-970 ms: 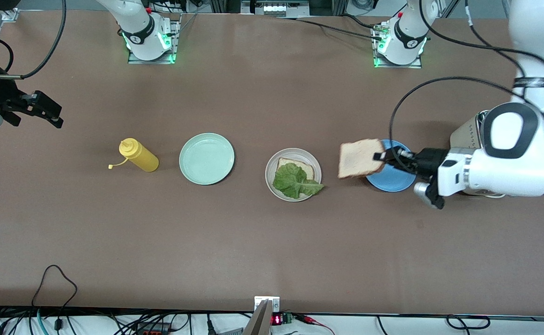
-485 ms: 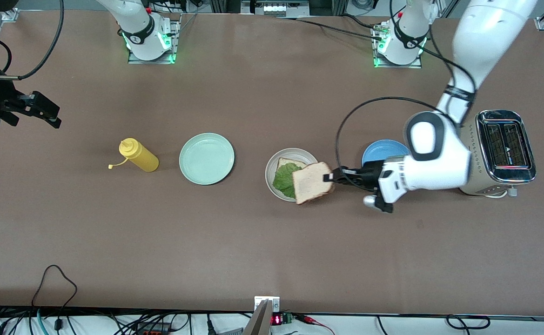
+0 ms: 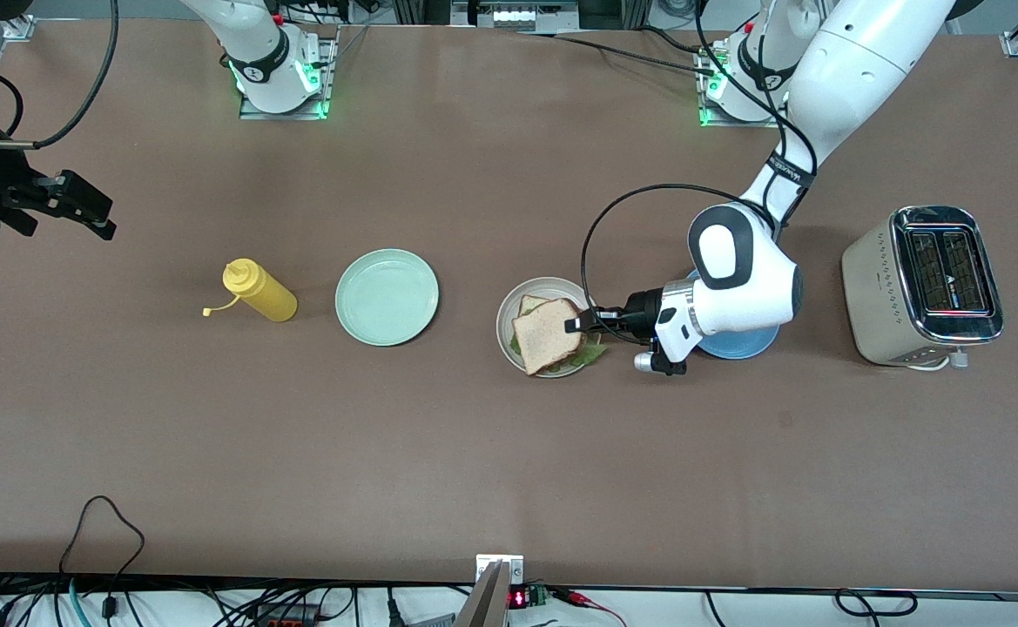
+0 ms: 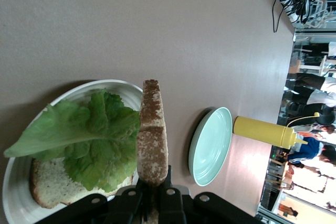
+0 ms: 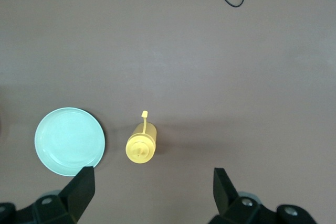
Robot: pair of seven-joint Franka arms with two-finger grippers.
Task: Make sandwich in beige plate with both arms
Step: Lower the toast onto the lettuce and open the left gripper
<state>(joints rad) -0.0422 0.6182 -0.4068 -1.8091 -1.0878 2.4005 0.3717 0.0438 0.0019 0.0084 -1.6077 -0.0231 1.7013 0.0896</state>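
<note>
The beige plate (image 3: 506, 320) lies mid-table with a bread slice (image 3: 529, 305) and a green lettuce leaf (image 3: 595, 353) on it. My left gripper (image 3: 575, 325) is shut on the edge of a second bread slice (image 3: 547, 336) and holds it tilted, low over the lettuce. I cannot tell whether it touches the lettuce. In the left wrist view the held slice (image 4: 152, 140) shows edge-on, clamped in the left gripper (image 4: 153, 184), beside the lettuce (image 4: 89, 135), the lower slice (image 4: 50, 184) and the plate rim (image 4: 113, 84). My right gripper (image 3: 106, 219) waits open at the right arm's end of the table, holding nothing (image 5: 153, 182).
A mint green plate (image 3: 387, 296) and a yellow squeeze bottle (image 3: 260, 293) lie toward the right arm's end. A blue plate (image 3: 735, 348) is partly covered by the left arm. A metal toaster (image 3: 922, 283) stands at the left arm's end.
The left arm carried the bread slice from over the blue plate to over the beige plate and lowered it above the lettuce. The right arm stayed nearly still.
</note>
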